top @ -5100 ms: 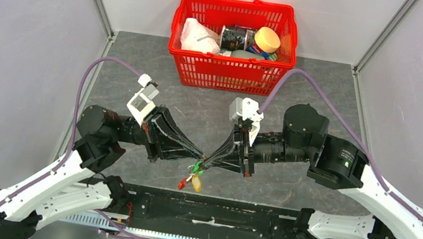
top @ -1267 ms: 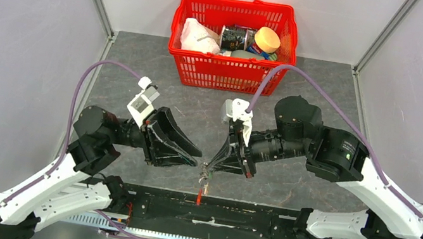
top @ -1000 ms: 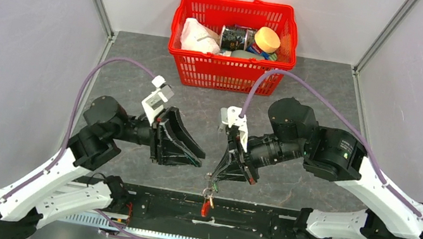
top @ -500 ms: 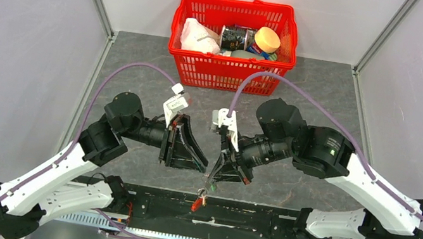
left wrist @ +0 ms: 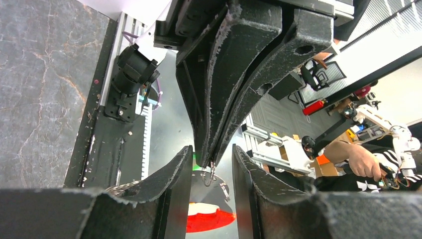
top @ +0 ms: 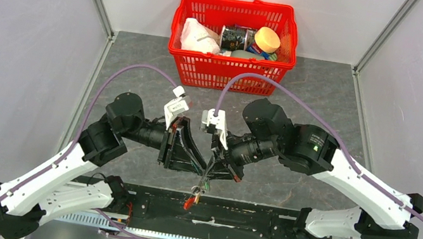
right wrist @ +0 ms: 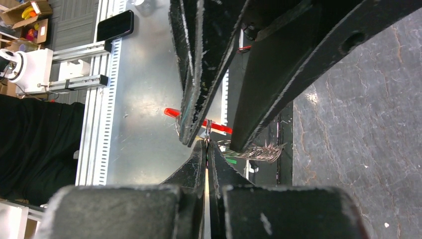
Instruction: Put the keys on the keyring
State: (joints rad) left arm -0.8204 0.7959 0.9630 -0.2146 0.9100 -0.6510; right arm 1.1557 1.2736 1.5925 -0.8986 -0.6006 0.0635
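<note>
Grippers meet tip to tip above the near edge of the table [top: 328,93].
Top: right gripper [top: 208,174] clamps the thin wire ring of the keyring [top: 192,195], red key tag dangling over the black rail [top: 257,220]; grey marbled surface behind. Left wrist: left gripper [left wrist: 211,150], rough black fingers [left wrist: 171,181] spread, straddles those tips. Right wrist: silvery keys [right wrist: 249,152] bunched just beside.

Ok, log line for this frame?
right hand: shut on keyring | left hand: open, straddling right hand's tip | keyring: red key tag dangling below both hands
</note>
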